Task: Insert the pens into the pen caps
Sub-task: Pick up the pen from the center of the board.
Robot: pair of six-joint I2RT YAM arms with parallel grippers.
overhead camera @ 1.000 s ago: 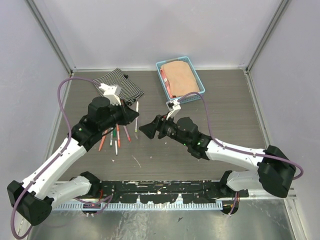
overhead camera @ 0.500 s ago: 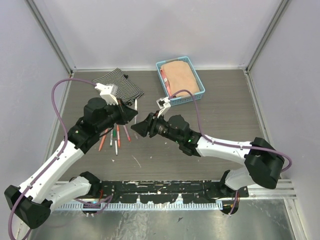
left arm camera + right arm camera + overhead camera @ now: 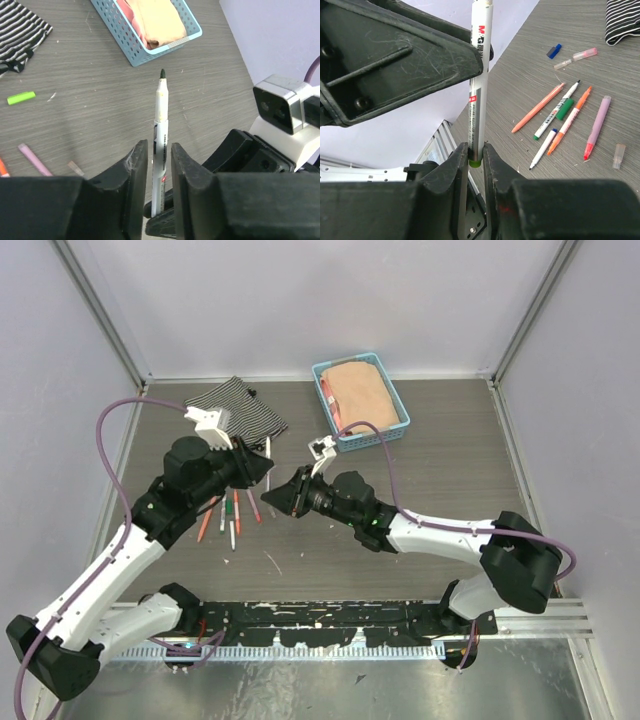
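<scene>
Top view first. A second ago my right pincer (image 3: 276,498) hung wide open, well apart from my left pincer (image 3: 262,466). Now it's slid in nose to nose with it and the jaws have come together. My left arm has crept a bit further up the table too. The white pen (image 3: 268,446) pokes out past the left pincer's tip, toward the blue basket (image 3: 325,400). The loose pens (image 3: 232,515) lie on the table under my left arm, same spot as before.

Left wrist cam: the white pen (image 3: 160,115) runs straight out between the left pincer's (image 3: 159,147) jaws, dark tip aimed toward the basket (image 3: 131,52). There's a thin sliver of gap on each side of it, so that pincer is just loosely around the pen, not squeezing. A green cap (image 3: 21,97) lies on the table off to the left, well apart.

Right wrist cam: my right pincer (image 3: 475,150) is clamped on the green end of the white pen (image 3: 479,90). The pen stands up out of the jaws and passes right beside the left pincer's black body. The loose pens (image 3: 555,117) and a blue cap (image 3: 553,51) lie on the table off to the right, well apart.
</scene>
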